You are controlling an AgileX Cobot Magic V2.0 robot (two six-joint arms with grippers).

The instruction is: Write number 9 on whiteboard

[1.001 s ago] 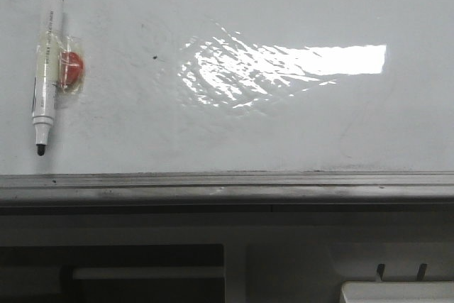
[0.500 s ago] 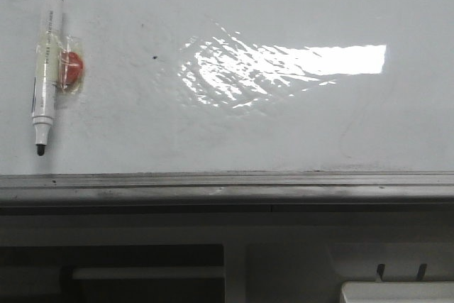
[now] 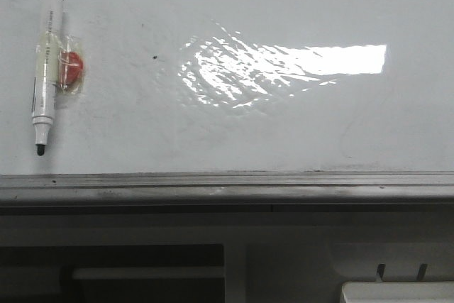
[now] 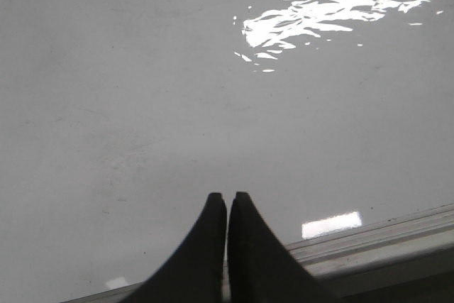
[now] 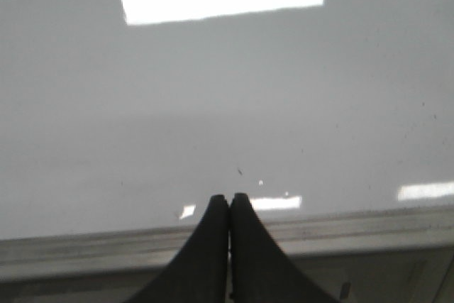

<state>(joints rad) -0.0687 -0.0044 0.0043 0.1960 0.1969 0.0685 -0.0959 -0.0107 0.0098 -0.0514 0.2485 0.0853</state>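
Note:
The whiteboard [image 3: 284,125] fills the front view, glossy white with a bright glare patch [image 3: 284,62] and faint smudges. No drawn number 9 shows on it. A black-tipped white marker [image 3: 45,69] lies uncapped at the board's far left, tip toward the rail, beside a red piece in clear wrap [image 3: 72,67]. My left gripper [image 4: 227,196] is shut and empty over the board [image 4: 142,104] near its rail. My right gripper [image 5: 229,197] is shut and empty, also over the board [image 5: 213,104] near the rail. Neither gripper shows in the front view.
A grey metal rail [image 3: 227,186] runs along the board's near edge. Below it, a white tray corner [image 3: 397,292] sits at the lower right. A small dark speck [image 3: 154,56] marks the board left of the glare.

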